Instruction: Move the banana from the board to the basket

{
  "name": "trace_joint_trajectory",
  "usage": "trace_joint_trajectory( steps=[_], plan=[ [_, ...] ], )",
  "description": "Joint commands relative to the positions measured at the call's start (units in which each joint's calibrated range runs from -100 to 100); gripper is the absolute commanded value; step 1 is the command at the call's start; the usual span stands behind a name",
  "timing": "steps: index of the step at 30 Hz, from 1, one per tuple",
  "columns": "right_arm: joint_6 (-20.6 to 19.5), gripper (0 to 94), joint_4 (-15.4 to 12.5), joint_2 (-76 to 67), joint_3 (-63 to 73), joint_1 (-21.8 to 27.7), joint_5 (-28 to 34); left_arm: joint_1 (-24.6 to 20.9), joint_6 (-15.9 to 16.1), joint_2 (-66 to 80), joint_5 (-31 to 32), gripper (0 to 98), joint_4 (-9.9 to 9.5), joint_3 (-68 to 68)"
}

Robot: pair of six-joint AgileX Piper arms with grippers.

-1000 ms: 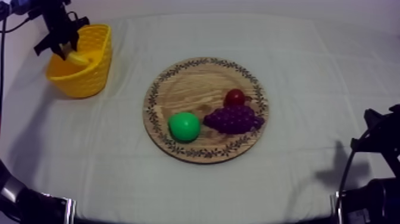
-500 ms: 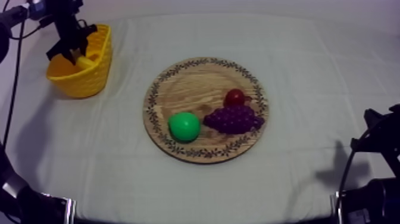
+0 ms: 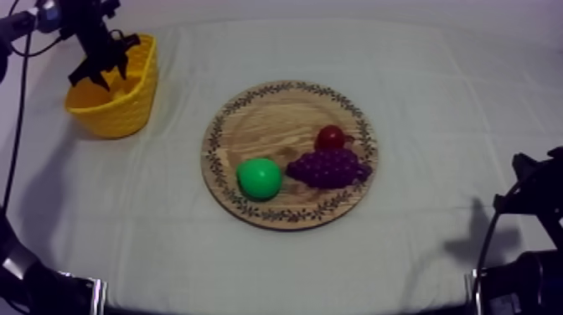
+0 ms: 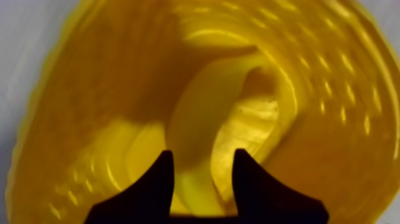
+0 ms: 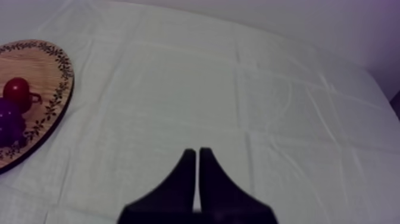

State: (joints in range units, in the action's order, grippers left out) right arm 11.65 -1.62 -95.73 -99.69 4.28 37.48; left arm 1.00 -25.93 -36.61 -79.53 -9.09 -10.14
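Observation:
The yellow banana (image 4: 202, 113) lies curved inside the yellow basket (image 4: 89, 89), its near end between the fingers of my left gripper (image 4: 203, 154), which is closing on it. From above, my left gripper (image 3: 100, 69) reaches down into the basket (image 3: 117, 109) at the table's far left and hides the banana. The round wooden board (image 3: 268, 117) lies mid-table. My right gripper (image 5: 197, 152) is shut on nothing, low over bare cloth to the right of the board (image 5: 33, 65).
On the board lie a green pear (image 3: 259, 178), a purple bunch of grapes (image 3: 328, 167) and a small red fruit (image 3: 330, 136). My right arm (image 3: 532, 209) rests at the table's near right corner. Bare cloth surrounds the board.
My left gripper has sunk deeper into the basket with the banana, which now is hidden from above. The right arm and the fruit on the board have not moved.

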Motion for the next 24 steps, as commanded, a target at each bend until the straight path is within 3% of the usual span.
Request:
trace_joint_trajectory(
  steps=[1, 4, 7, 12, 18, 21, 24],
  plan=[
    [0.0, 0.3, 0.0, 0.0, 0.0, 0.0, 0.0, 0.0, 1.0, 1.6, 1.6, 24.0, 0.25, 1.6],
    [0.0, 0.3, 0.0, 0.0, 0.0, 0.0, 0.0, 0.0, 2.1, 5.1, 4.0, 10.9, 0.78, 4.4],
    [0.0, 0.3, 0.0, 0.0, 0.0, 0.0, 0.0, 0.5, 3.0, 10.1, 6.1, 3.8, 1.03, 8.1],
    [0.0, 0.3, 0.0, 0.0, 0.0, 0.0, 0.0, 2.7, 5.4, 22.7, 12.3, 0.7, 0.73, 17.7],
    [0.0, 0.3, 0.0, 0.0, 0.0, 0.0, 0.0, 7.7, 10.8, 43.4, 27.7, 1.1, -1.22, 36.6],
    [0.0, 0.3, 0.0, 0.0, 0.0, 0.0, 0.0, 9.0, 16.3, 54.3, 36.0, 3.0, 0.72, 46.9],
    [0.0, 0.3, 0.0, 0.0, 0.0, 0.0, 0.0, 9.0, 18.9, 65.2, 42.3, 3.0, 2.8, 57.4]
  ],
)
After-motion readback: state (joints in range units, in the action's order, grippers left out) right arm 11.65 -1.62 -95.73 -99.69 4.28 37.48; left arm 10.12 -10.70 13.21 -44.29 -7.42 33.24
